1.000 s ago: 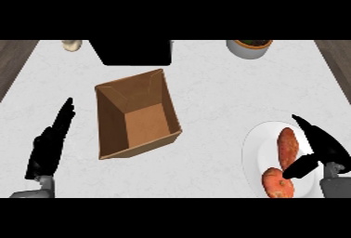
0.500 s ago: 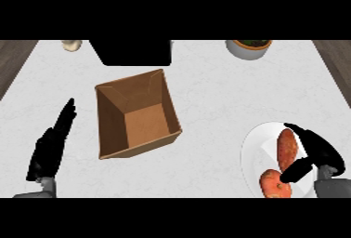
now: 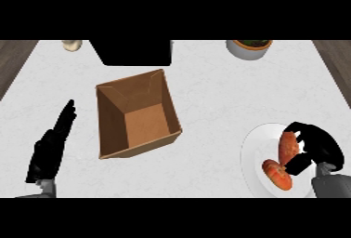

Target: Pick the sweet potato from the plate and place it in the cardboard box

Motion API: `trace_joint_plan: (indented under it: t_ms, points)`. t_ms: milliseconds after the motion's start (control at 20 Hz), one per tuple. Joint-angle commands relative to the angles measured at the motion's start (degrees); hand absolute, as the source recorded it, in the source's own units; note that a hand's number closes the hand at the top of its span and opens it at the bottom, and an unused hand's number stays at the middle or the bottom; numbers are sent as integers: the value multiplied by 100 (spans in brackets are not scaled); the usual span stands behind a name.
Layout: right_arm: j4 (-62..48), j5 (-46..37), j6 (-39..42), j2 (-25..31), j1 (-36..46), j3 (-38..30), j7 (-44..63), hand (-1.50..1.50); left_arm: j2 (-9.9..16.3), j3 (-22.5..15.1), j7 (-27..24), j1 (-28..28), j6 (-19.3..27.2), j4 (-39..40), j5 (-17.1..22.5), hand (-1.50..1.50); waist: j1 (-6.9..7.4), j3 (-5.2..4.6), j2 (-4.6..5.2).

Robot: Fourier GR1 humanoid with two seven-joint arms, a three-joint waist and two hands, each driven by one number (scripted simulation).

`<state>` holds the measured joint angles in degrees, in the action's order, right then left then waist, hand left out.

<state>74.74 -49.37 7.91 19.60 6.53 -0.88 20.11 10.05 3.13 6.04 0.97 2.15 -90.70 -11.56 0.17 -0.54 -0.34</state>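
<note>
My right hand (image 3: 316, 148) has curled in over the sweet potato (image 3: 287, 145) on the plate (image 3: 251, 158), fingers and thumb closing round it. Left hand (image 3: 51, 147) rests open, fingers straight, on the surface left of the cardboard box (image 3: 137, 114).

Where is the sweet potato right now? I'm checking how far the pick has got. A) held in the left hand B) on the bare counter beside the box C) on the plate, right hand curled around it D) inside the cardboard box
C: the sweet potato lies on the plate, with the right hand curled around it; the box holds nothing.
</note>
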Motion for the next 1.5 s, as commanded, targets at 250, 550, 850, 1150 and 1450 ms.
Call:
trace_joint_plan:
  t_ms: [250,550,850,1150,1450]
  points:
    - [1735,-856,-238,-429,-679,591,912,150,-68,119,-317,124,41,233,-78,0,-74,47,15]
    - [2949,-2929,-703,-1587,-1926,2667,2376,150,-55,151,-250,46,31,267,-39,0,-165,33,-11]
    - [4699,-4055,-264,-1753,-2903,4120,3364,150,-123,-4,171,-7,-12,-113,-81,0,-118,49,-11]
    - [5284,-3653,-1013,-1951,-1920,4718,2908,150,-65,80,-25,136,-21,-82,-71,0,-17,54,3]
    - [5149,-3353,-930,-1942,-726,5126,3304,150,-44,108,-405,23,-57,290,-94,0,47,46,46]
